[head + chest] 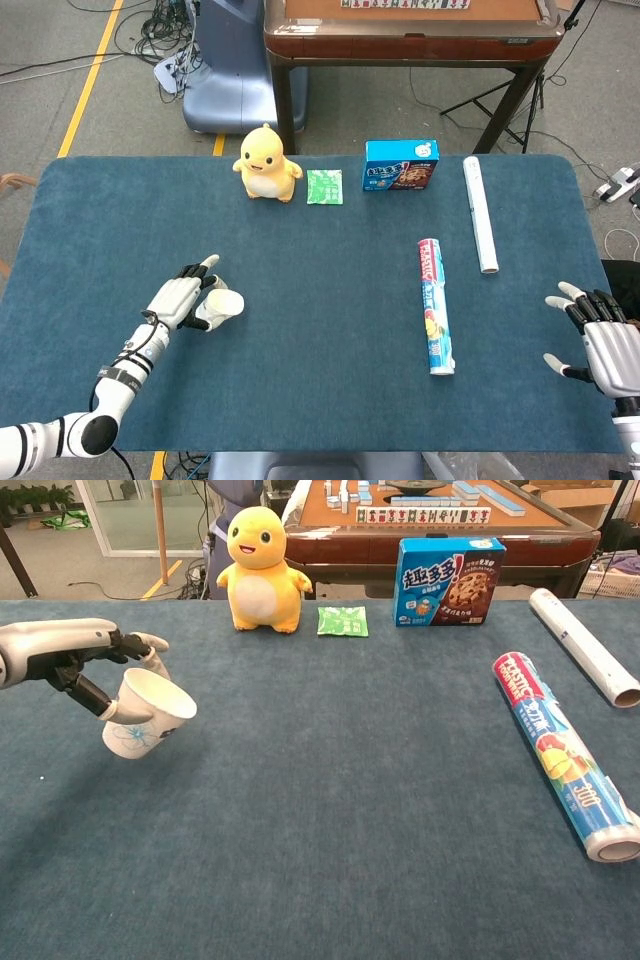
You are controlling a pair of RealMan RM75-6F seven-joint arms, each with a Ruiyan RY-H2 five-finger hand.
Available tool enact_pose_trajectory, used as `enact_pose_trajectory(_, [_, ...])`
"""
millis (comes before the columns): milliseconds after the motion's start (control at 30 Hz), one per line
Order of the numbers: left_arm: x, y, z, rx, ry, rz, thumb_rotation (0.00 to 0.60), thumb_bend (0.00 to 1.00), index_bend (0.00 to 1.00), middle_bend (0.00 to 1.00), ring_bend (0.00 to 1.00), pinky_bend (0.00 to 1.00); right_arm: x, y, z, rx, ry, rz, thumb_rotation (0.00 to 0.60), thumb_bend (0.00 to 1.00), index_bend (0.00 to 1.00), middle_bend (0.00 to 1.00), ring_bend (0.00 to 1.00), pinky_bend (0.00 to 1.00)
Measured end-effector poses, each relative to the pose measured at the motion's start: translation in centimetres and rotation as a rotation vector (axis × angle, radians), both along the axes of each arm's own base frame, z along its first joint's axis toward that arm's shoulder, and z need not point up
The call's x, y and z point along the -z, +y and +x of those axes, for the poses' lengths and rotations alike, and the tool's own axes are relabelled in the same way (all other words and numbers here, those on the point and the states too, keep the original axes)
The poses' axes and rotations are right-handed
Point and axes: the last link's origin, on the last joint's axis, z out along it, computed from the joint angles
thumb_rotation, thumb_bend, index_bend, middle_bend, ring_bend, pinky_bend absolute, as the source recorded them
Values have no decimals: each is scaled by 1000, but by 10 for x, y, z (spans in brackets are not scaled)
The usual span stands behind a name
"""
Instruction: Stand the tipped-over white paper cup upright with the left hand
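We note the left hand (pixel 75 660) pinching the white paper cup (pixel 146 715) at its rim, cup tilted, mouth facing up-right, over the blue table (pixel 350 810) left side. Right hand (pixel 605 340) hovers empty, fingers spread.

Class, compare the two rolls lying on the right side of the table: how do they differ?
The printed roll is colourful and thicker; the white roll is plain and slimmer. The printed roll lies nearer the robot, the white roll farther back and to the right. Both lie flat on the blue cloth, untouched.
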Motion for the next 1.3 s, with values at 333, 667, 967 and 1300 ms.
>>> enact_pose_trajectory(333, [1,6,-19,-157,-243,-28,600,183,331,0,0,0,0,0,0,2,2,0,600,116,261,129,111,101])
enact_pose_trajectory(667, [8,-4,-30,-11,-307,14,600,140,282,0,0,0,1,1,1,0,4,3,600,116,260,129,111,101])
enact_pose_trajectory(967, [18,-15,-55,10,-288,40,600,135,225,0,0,0,0,1,0,0,4,1,600,116,260,129,111,101])
enact_pose_trajectory(1300, [-5,-24,-55,17,-328,97,600,135,182,0,0,0,1,1,1,-1,6,4,600,116,261,129,111,101])
